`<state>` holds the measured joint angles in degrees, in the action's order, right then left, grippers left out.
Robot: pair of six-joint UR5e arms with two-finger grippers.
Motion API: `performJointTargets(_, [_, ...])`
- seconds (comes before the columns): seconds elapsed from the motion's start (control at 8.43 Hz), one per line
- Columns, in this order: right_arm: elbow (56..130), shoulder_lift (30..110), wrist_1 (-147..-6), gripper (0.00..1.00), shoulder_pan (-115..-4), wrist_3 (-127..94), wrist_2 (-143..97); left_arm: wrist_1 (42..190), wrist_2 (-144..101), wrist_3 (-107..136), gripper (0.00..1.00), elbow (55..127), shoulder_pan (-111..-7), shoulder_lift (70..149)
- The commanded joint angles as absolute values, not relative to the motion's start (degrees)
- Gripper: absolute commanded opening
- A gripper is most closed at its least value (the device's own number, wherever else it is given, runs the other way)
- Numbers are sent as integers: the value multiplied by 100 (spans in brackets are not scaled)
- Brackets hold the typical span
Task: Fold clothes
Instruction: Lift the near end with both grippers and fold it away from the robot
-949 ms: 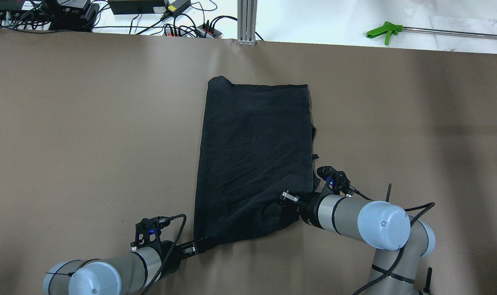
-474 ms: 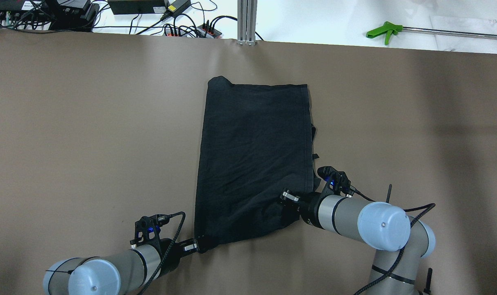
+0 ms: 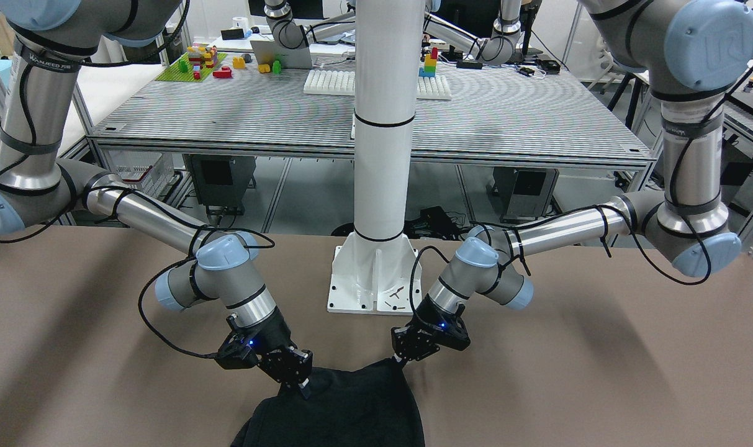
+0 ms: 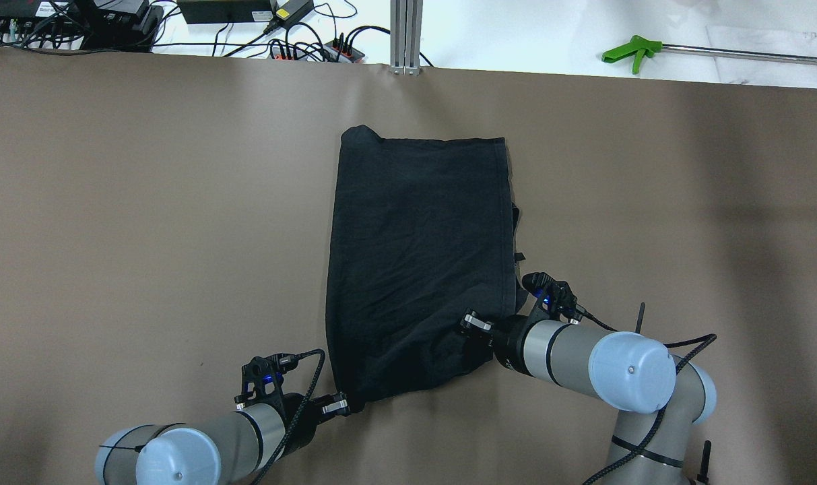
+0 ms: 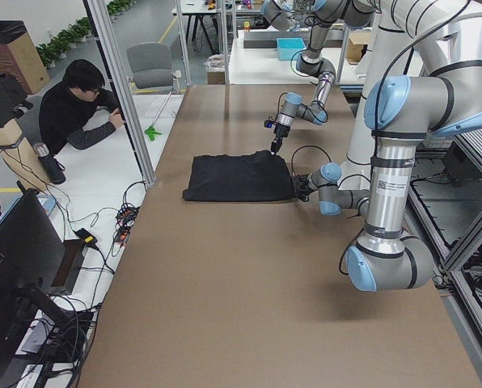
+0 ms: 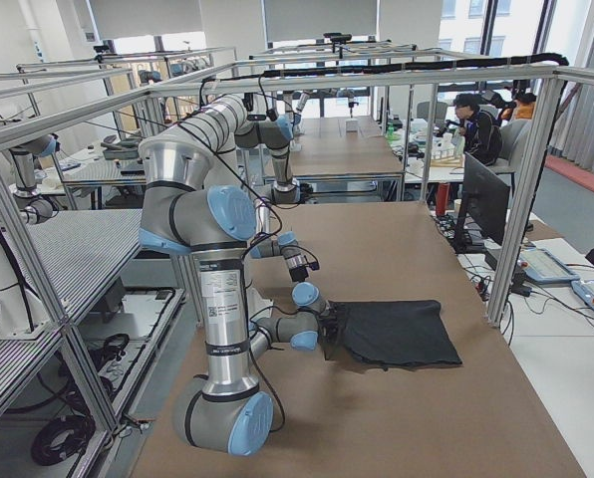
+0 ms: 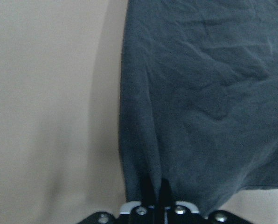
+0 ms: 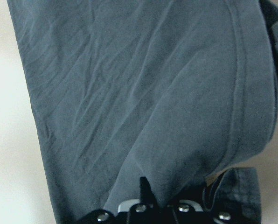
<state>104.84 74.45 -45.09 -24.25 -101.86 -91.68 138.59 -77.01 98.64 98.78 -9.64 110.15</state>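
Pinching the near edge of the black garment [image 4: 415,256] at both corners, I have my left gripper [image 7: 156,189] pressed together on the near-left corner. My right gripper [image 8: 146,189] is clamped on the near-right one, where the cloth bunches and rises a little off the brown table [image 4: 145,202]. The left corner sits closer to me than the right, so the edge between them runs at a slant.

Past my fingers the body lies flat with light creases. It forms a long, narrow rectangle with a stitched hem down its right side and bits of an under-layer showing just beside it. I judge the lengthwise folds done. What is left is carrying this near edge over to the far edge, which lies flat on the table, then letting go.
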Motion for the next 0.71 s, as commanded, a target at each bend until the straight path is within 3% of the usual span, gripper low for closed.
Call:
performJointTargets(0.0, [10703,7540,-4517,0,-2417,-10160,-9245,13826,-7795,9870,0,10079,-993,11040])
performJointTargets(0.36, [12037,8514,-4956,0,-2006,-10291,-9246,13816,-8226,9861,0,11044,-1230,10539])
performJointTargets(0.59, [12373,8910,-4957,0,-1716,-10336,-9316,13554,-8288,9861,0,11756,-1213,10407])
